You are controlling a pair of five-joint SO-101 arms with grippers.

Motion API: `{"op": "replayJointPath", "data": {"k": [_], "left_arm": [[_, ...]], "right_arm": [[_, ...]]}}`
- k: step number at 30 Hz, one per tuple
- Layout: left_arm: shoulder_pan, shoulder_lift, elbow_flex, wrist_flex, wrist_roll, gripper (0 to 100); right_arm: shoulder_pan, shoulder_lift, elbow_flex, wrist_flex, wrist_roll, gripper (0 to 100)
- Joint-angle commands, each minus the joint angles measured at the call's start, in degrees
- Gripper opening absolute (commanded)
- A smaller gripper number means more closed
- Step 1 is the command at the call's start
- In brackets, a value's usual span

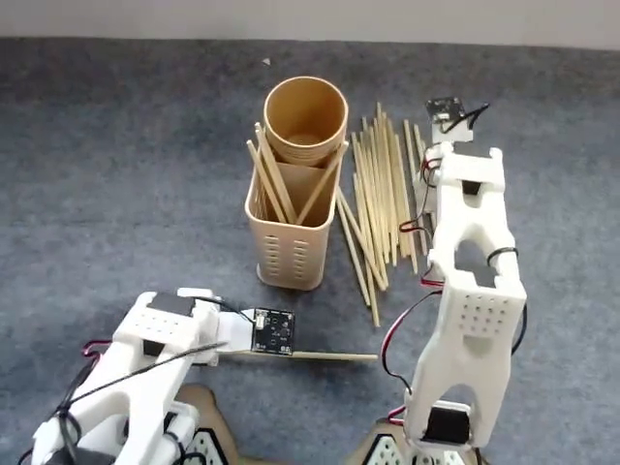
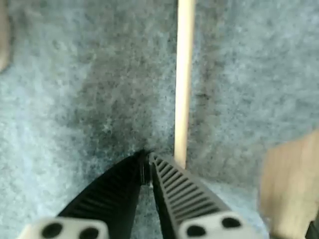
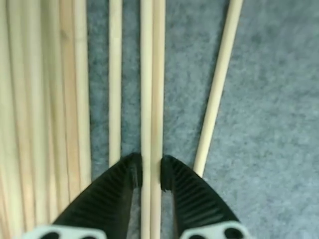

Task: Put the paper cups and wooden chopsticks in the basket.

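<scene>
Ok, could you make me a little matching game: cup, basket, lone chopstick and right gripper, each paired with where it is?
Things
1. cup
2. basket
3. lone chopstick
4. right gripper

Places
a. at the edge of the loose pile
b. flat on the carpet, one end by the left gripper
c. sitting in the basket's top
d. standing upright, with sticks leaning inside

Pairs: 1-c, 2-d, 3-b, 4-a
</scene>
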Motion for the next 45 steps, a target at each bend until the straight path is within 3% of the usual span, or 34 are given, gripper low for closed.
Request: {"op": "replayJointPath", "data": {"k": [1, 4, 11, 16, 20, 28, 35, 38, 45], "left_arm": [[0.4, -0.57, -0.57, -3.87, -11.16, 0], [1.36, -0.57, -3.12, 1.05, -11.16, 0], [7.78, -0.57, -24.57, 37.71, -11.16, 0], [9.1, -0.57, -40.4, 51.78, -10.64, 0], [5.76, -0.57, -48.92, 52.04, -5.54, 0], [-2.15, -0.57, -58.59, 51.78, -3.52, 0], [-17.1, -0.57, -67.03, 38.24, 10.73, 0], [-21.67, -0.57, -68.53, 33.93, 16.26, 0], [-24.04, 0.04, -68.09, 31.56, 17.76, 0]], "right_arm": [[0.13, -1.27, -3.12, 3.74, 0.35, 0.5], [0.84, -4.09, -9.27, 9.98, 0.18, 0.5], [-0.92, -11.56, -29.85, 26.42, 0.0, 0.5], [-3.82, -13.41, -43.3, 35.3, -3.25, 0.5], [-5.23, -13.49, -51.74, 38.29, -5.71, 0.5], [-9.71, -13.41, -69.67, 38.73, -9.76, 0.5], [-20.88, -14.29, -83.91, 37.67, -12.48, 0.5], [-22.9, -15.87, -83.12, 34.68, -12.48, 0.5], [-24.84, -19.56, -82.86, 31.6, -15.38, 0.5]]}}
